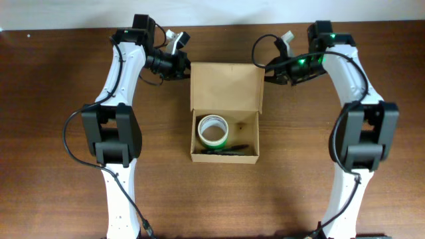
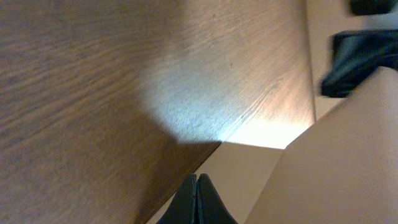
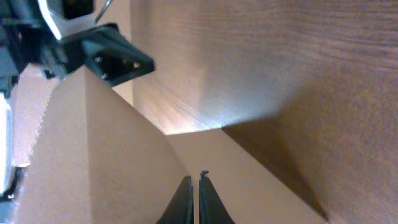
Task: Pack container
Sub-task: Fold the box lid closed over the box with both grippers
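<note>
Smooth dark brown wood-grain table (image 1: 60,53) with pale glare. The plain tan cardboard container (image 1: 226,83) stands at centre, flap open toward 12 o'clock. Left gripper (image 2: 196,180) at its 10 o'clock, right gripper (image 3: 196,182) at 2 o'clock, both with fingers together

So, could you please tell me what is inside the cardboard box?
Inside the cardboard box lie a white tape roll with a green outer side and a dark pen-like object along the front wall. Anything under the roll is hidden.
</note>
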Motion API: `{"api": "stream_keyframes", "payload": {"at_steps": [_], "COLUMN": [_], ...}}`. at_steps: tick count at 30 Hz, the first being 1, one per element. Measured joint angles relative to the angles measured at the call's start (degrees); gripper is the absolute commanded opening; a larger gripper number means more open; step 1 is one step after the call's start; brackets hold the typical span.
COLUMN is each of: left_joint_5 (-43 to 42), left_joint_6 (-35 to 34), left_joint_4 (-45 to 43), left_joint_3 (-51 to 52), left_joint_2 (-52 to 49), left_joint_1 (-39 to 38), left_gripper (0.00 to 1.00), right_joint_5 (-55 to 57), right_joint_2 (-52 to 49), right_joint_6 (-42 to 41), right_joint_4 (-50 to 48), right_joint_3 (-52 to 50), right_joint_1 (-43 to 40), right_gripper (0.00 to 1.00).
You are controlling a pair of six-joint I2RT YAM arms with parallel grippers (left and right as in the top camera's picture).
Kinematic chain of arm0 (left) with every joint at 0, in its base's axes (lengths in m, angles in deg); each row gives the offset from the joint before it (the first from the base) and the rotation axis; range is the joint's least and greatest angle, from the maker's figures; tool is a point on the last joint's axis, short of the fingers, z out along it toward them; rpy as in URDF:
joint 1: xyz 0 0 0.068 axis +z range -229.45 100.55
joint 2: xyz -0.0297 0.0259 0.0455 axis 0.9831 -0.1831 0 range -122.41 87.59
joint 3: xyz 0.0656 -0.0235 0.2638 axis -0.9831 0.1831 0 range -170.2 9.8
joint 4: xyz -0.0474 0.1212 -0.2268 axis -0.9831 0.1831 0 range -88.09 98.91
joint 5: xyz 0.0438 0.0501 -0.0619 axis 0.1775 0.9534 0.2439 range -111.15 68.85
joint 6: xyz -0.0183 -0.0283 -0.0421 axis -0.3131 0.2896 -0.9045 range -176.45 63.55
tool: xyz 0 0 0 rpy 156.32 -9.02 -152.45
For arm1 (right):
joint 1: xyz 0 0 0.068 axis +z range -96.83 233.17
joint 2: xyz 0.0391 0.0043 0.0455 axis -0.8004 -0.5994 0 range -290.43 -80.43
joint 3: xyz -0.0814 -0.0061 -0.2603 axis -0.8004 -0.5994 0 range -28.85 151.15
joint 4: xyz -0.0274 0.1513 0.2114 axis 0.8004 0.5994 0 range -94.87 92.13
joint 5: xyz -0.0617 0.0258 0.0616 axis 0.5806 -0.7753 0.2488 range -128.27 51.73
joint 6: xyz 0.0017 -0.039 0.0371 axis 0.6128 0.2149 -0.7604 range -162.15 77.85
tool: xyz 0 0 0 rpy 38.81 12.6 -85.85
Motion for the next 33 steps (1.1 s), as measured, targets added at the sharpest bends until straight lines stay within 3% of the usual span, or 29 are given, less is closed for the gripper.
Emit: {"api": "stream_keyframes", "payload": {"at_steps": [12, 22, 33], "left_joint_5": [16.6, 31.3, 39.8], "left_joint_6": [3.1, 3.2, 2.7], "left_joint_4": [13.8, 27.0, 27.6], "left_joint_3": [-0.3, -0.4, -0.2], "left_joint_2": [17.0, 17.9, 23.5], "left_joint_1": [-6.4, -10.4, -14.6], "left_gripper": [0.02, 0.02, 0.02], "right_joint_5": [16.0, 28.4, 35.9], "right_joint_2": [18.1, 18.5, 20.5], "right_joint_6": [4.2, 5.3, 4.2], "right_joint_4": [12.7, 22.9, 27.7], "right_joint_3": [0.4, 0.5, 0.5], "right_joint_1": [5.4, 12.4, 17.4], "right_gripper": [0.04, 0.04, 0.04]}}
